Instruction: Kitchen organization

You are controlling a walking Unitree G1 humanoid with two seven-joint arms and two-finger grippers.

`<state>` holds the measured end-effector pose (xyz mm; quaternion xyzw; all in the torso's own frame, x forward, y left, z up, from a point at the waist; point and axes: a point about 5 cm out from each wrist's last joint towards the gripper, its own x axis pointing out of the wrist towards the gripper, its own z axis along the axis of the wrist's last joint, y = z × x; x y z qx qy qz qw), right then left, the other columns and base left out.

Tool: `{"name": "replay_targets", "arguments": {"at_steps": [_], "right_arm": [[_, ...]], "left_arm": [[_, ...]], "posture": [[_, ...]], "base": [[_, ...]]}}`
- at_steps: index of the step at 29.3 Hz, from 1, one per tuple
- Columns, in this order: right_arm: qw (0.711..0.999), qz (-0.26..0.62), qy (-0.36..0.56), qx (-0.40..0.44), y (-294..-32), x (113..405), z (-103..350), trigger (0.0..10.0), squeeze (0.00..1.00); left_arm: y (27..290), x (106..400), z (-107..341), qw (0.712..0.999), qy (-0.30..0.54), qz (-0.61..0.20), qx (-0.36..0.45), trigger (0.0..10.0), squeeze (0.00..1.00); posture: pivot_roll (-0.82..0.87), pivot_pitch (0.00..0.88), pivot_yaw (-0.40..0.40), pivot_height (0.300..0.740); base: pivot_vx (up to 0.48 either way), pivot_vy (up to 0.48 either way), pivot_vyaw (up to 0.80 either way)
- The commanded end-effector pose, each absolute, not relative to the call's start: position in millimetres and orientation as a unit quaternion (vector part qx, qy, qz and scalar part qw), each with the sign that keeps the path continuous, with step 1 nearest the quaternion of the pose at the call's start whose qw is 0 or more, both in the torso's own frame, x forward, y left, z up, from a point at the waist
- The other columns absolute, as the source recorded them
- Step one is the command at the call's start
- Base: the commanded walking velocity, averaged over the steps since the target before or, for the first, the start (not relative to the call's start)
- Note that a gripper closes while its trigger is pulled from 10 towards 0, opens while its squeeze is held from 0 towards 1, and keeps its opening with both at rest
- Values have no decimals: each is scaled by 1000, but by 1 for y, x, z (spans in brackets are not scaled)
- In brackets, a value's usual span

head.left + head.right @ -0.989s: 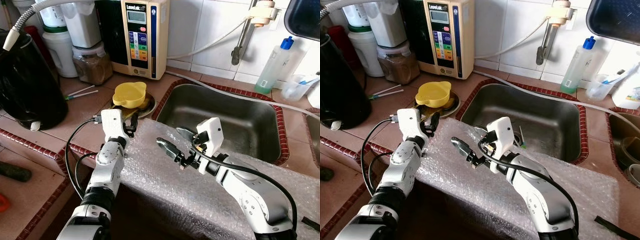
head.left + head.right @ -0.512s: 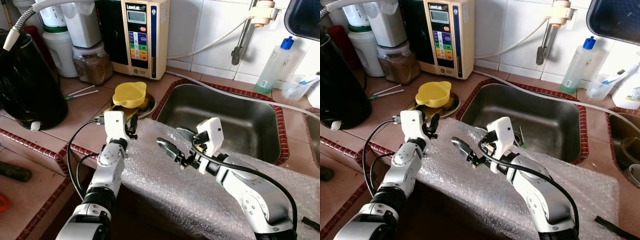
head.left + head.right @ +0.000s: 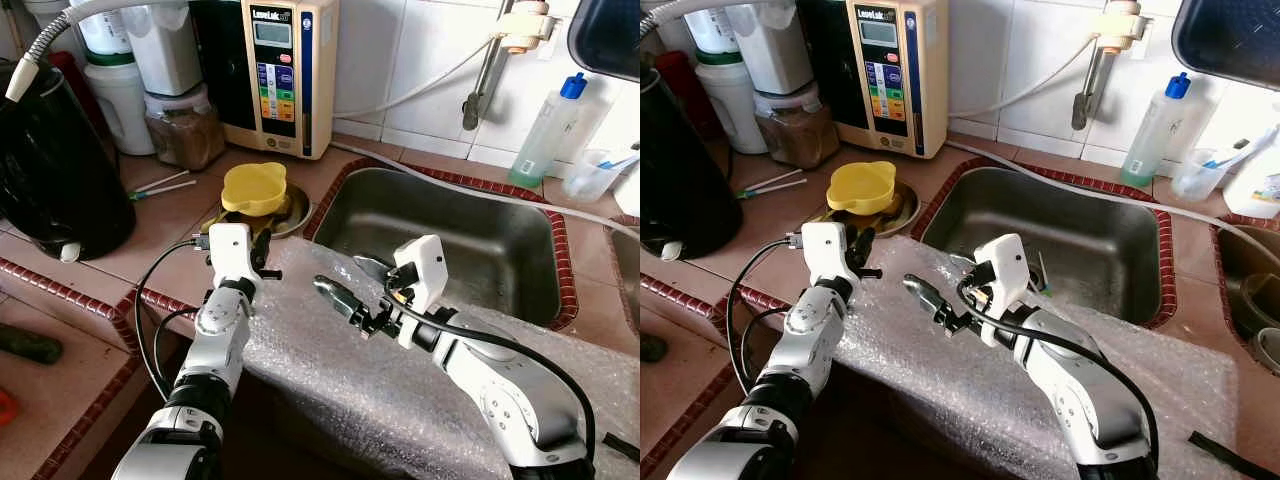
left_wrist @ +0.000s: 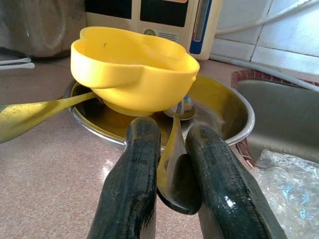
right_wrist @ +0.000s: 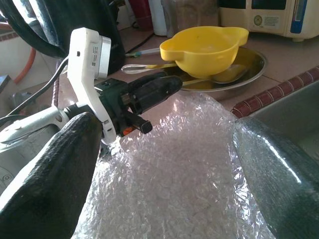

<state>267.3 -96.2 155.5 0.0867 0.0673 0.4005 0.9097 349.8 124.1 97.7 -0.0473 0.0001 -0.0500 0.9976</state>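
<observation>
Reaching toward the steel dish (image 4: 234, 112), the left gripper (image 4: 172, 164) had its two black fingers (image 4: 134, 169) closed on the handle of a spoon (image 4: 174, 149) whose bowl end lay in the dish, under the yellow bowl (image 4: 132, 69). That yellow bowl sat tipped in the dish, and a second long utensil (image 4: 35, 112) jutted out of the dish on the side away from the sink (image 3: 450, 235). The dish itself stood on the counter (image 3: 150, 245) just beside the sink's corner, in front of the water machine (image 3: 280, 70).

The right gripper (image 3: 345, 298) hovered over the bubble wrap (image 3: 330, 350) that draped the counter edge nearer the robot than the dish, its fingers spread wide and holding nothing.

The step in hand looked like drawing the spoon out of the dish, an early part of tidying the counter. How firm the hold on the thin handle was could not be settled from the wrist view, since the handle was partly hidden between the fingers. The next move would call for a steady pull along the handle's line, lifting slightly so the spoon slipped from beneath the yellow bowl without tipping it over or dragging the dish toward the bubble wrap.
</observation>
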Motion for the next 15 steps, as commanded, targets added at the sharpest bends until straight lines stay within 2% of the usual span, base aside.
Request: {"name": "replay_targets", "arguments": {"at_steps": [1,8,15], "right_arm": [[911,400,66,82,-98,267,157,10000,0],[911,400,65,81,-97,268,157,10000,0],[911,400,63,82,-96,269,157,10000,0]], "left_arm": [[125,353,105,998,-13,-50,-44,0,0],[126,353,107,997,-22,-52,-44,0,0],[112,351,123,991,-80,-102,-17,0,0]], "posture": [[-65,0,7,740],[-61,0,8,740],[-56,0,11,740]], "base": [[0,0,0],[0,0,0],[0,0,0]]}}
